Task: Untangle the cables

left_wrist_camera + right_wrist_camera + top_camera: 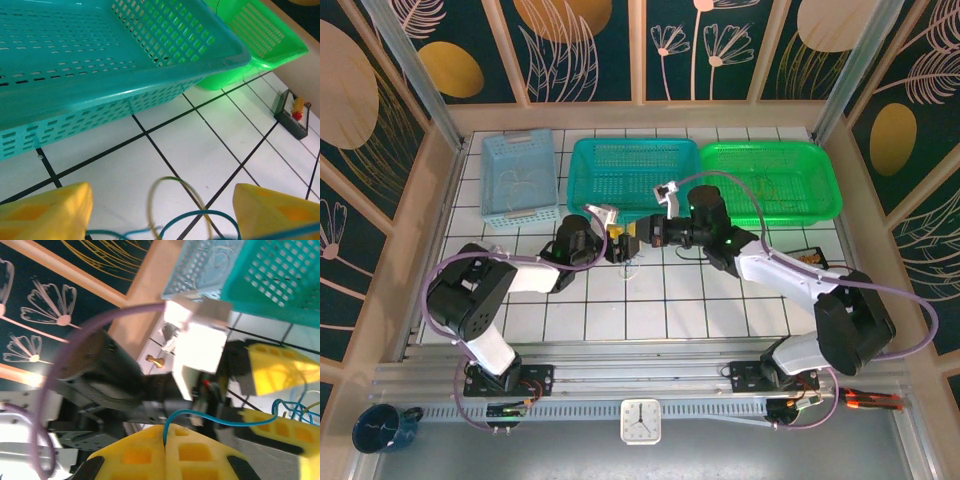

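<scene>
Right pincer (165, 432) — clenched on blue cable (220, 416). Left pincer (161, 202) — released, straddling cables (170, 178); teal basket (150, 75) at 12 o'clock.

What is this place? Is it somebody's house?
Probably a robot test booth, not a house. The left arm and right arm sit bolted at the edge of a gridded table, flower-patterned panels wall it in, and a small clock lies facing the overhead camera.

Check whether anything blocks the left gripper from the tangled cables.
Nothing visible does. The thin blue and yellowish cables loop over white tile right between the left gripper's open yellow jaws; the teal plastic basket sits beyond them.
</scene>
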`<state>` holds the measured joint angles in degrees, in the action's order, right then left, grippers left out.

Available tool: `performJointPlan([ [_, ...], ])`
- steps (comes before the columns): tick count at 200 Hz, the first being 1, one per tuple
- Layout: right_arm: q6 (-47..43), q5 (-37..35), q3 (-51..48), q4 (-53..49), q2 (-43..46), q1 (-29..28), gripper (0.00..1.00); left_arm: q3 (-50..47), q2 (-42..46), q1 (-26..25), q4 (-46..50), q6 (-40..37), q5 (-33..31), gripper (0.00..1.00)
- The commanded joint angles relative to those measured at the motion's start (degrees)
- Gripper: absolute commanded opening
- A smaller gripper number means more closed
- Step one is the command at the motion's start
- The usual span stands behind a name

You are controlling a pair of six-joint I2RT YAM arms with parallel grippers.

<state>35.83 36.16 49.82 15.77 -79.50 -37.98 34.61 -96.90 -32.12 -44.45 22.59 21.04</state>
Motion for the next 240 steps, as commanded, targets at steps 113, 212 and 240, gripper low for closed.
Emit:
performJointPlan([
  [113, 9.0, 5.1, 13.6, 11.9, 7.3, 6.3, 0.0, -5.6, -4.0, -0.3, -7.4, 1.6, 2.3, 0.46],
  [212, 12.1, 5.6, 14.7, 14.8, 5.8, 9.1, 0.0, -8.5, 0.2, -0.3, -7.3, 1.5, 1.0, 0.55],
  [240, 12.1, 5.3, 11.5, 14.8, 6.5, 8.9, 0.0, -9.9, 3.7, -0.3, -6.3, 1.0, 0.4, 0.65],
])
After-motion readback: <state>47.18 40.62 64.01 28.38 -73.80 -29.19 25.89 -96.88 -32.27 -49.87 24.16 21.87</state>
